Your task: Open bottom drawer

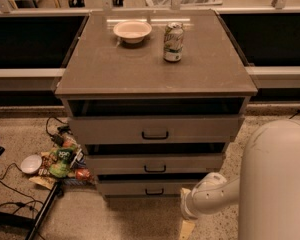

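Cabinet: matte grey-brown flat top, squared edges, three grey drawers stacked with flat fronts. On top sit a shallow, round, pale bowl and an upright cylindrical drink can with a green-white label, near each other but apart. The floor is speckled and beige.

The bottom drawer is the lowest of the three. It has a narrow, plain grey front and a small black bar handle at centre. A dark gap shows above its front.

The arm has a smooth, white, rounded shell. It reaches left from the bulky white body at lower right, with the wrist bent downward. The gripper is tan, hangs low by the floor, just below and right of the drawer front, and is clear of the handle. The pincer is wide open.

Packets are littered on the floor left of the cabinet.
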